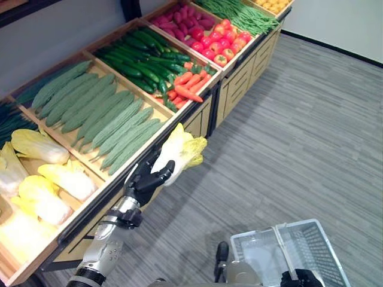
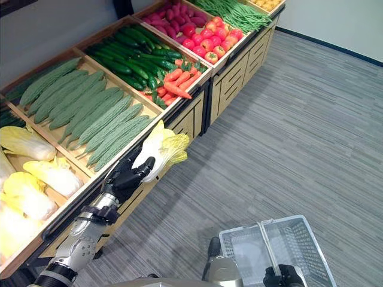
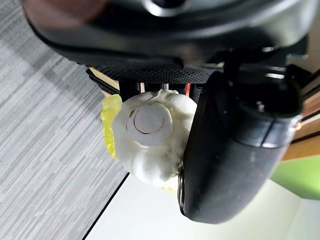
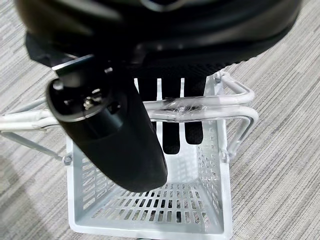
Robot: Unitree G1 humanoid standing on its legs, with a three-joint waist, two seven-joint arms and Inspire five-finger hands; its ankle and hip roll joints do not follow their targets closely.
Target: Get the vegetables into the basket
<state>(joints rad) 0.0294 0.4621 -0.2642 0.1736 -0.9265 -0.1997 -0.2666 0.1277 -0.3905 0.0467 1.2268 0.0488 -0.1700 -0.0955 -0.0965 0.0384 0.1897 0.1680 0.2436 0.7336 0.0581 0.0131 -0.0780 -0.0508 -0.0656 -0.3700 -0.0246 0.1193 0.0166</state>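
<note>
My left hand (image 1: 142, 179) is shut on a napa cabbage (image 1: 181, 150), pale white at the stem with yellow-green leaves, held in the air just past the front edge of the produce shelf. Its cut white base (image 3: 150, 135) faces the left wrist camera, with the thumb (image 3: 230, 165) pressed against its side. At the bottom right my right hand (image 1: 302, 278) is shut on the handle (image 4: 200, 107) of a white plastic basket (image 1: 311, 239), which hangs empty above the floor. The basket lies right of and below the cabbage.
The slanted wooden shelf (image 1: 197, 101) holds more napa cabbages (image 1: 42, 146), bitter gourds (image 1: 96, 113), cucumbers (image 1: 134, 57), carrots (image 1: 185, 84), tomatoes (image 1: 224, 42), sweet potatoes (image 1: 182, 17) and green beans (image 1: 242, 15). Grey carpet (image 1: 299, 131) stretches to the right.
</note>
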